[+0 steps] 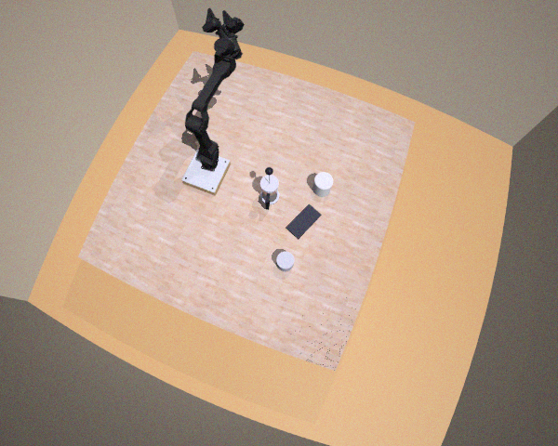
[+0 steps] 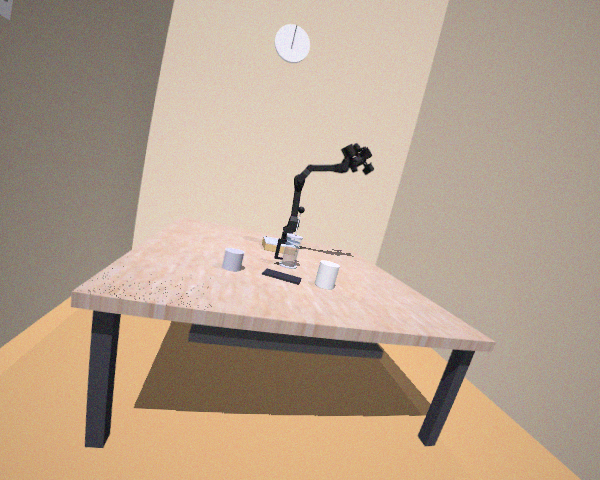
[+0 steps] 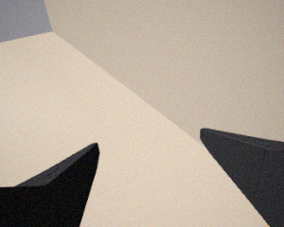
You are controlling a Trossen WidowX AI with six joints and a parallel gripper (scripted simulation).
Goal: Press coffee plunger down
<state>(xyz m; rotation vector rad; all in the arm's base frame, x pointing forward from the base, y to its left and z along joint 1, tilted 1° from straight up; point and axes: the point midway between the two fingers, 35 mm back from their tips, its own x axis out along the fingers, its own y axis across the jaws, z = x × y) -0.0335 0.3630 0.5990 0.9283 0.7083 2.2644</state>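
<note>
The coffee press stands upright on the table, a clear body with a pale lid and a black handle. Its black plunger knob stands well above the lid on a thin rod. My gripper is open and empty, high up beyond the table's far edge in the top view, well away from the press. In the exterior view my arm's end is high to the right above the press, and the fingertips are too small to make out there.
A white cup and a grey-lilac cup stand near the press, with a dark flat slab between them. My arm's base plate is beside the press. The wrist view shows only walls behind the fingers.
</note>
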